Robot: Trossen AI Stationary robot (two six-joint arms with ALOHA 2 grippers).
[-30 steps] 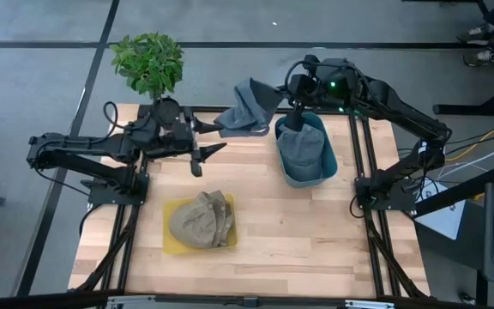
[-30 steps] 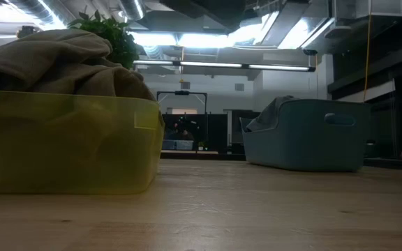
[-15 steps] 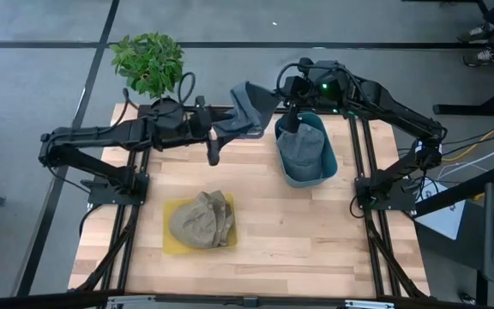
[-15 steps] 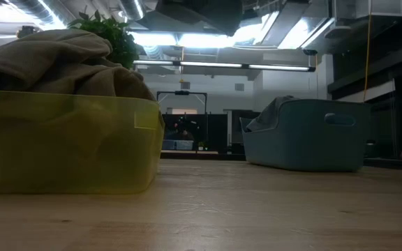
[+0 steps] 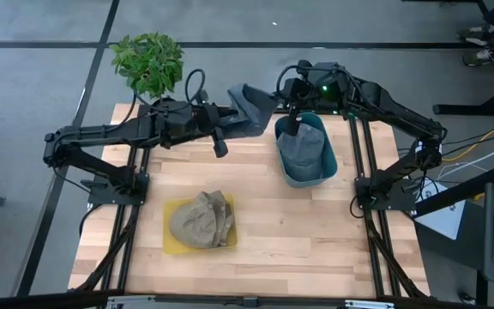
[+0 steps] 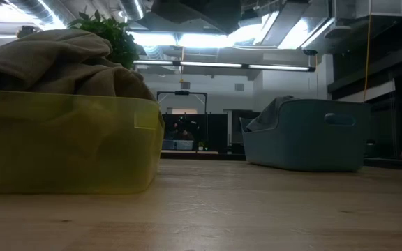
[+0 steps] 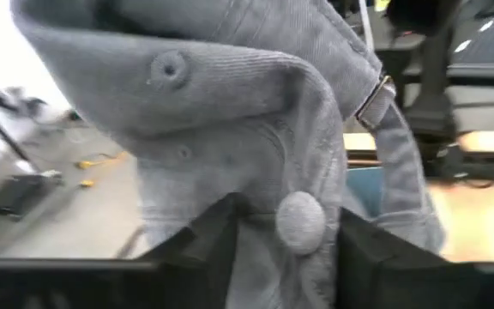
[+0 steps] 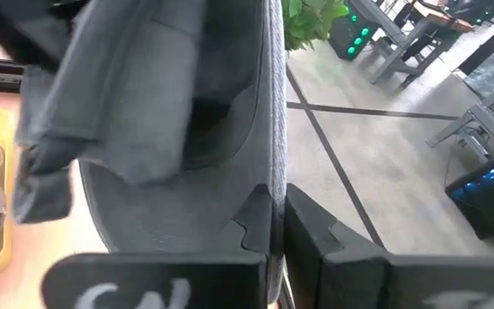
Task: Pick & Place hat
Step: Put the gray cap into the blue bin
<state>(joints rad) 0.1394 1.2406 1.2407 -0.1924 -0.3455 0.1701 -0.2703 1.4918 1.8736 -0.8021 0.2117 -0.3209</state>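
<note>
We're mid-handover: a grey hat (image 5: pixel 249 105) hangs in the air above the table's far edge, between the plant (image 5: pixel 148 62) and the blue bin (image 5: pixel 304 151). Our right gripper (image 8: pixel 274 225) is pinched tight on its brim, and the left gripper (image 7: pixel 286 236) has its fingers spread around the crown, not yet closed. Next, we reckon, the left must clamp firmly before the right lets go, then carry it towards the yellow bin (image 5: pixel 199 224), already piled with tan hats (image 5: pixel 201 217).
</note>
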